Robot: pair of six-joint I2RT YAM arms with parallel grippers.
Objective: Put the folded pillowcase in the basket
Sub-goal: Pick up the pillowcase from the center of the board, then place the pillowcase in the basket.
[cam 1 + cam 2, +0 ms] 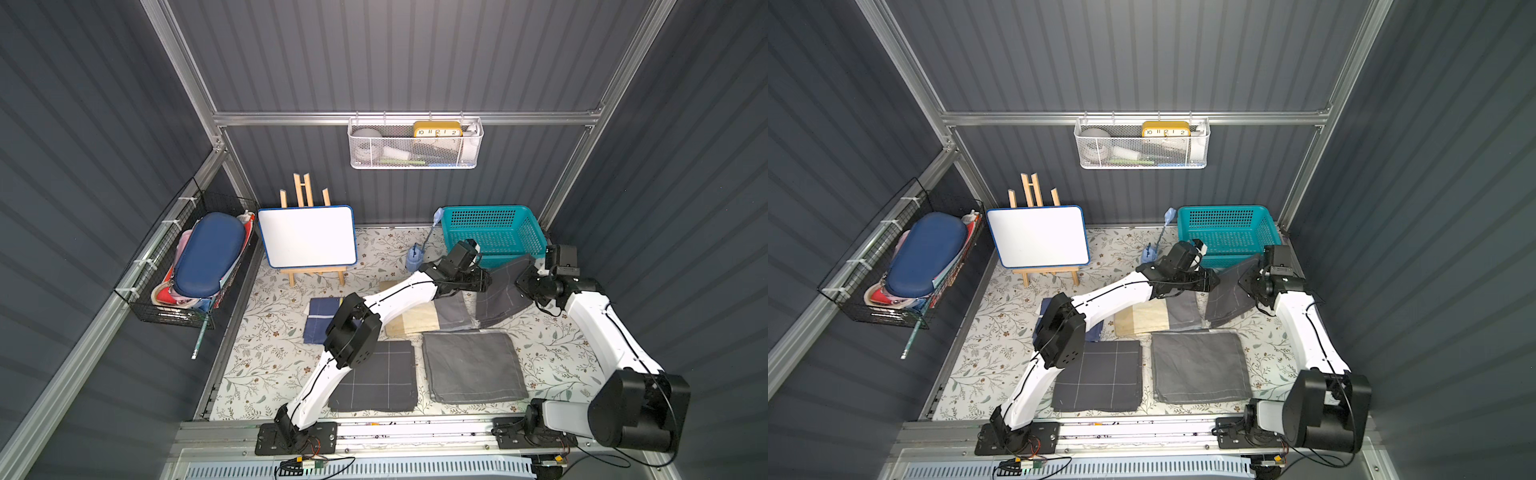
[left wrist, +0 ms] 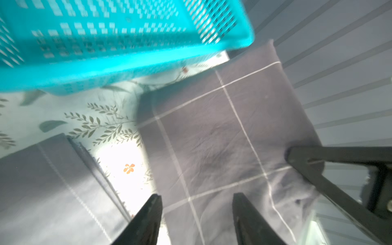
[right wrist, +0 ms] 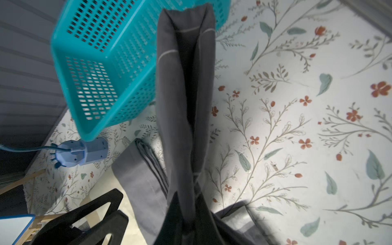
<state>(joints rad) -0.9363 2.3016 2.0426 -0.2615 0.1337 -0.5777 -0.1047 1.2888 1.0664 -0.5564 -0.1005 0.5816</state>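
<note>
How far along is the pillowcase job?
Done: the dark grey grid-lined folded pillowcase is pinched and raised by the right tool. In hand: it is held up beside the teal perforated plastic basket; the left tool is open nearby. Left: carry it over the rim and release.

The basket (image 1: pixel 482 218) stands in the worktop's (image 1: pixel 270 345) back right corner. The pillowcase (image 1: pixel 503 291) is just before it, the whiteboard (image 1: pixel 307 235) further left.
</note>
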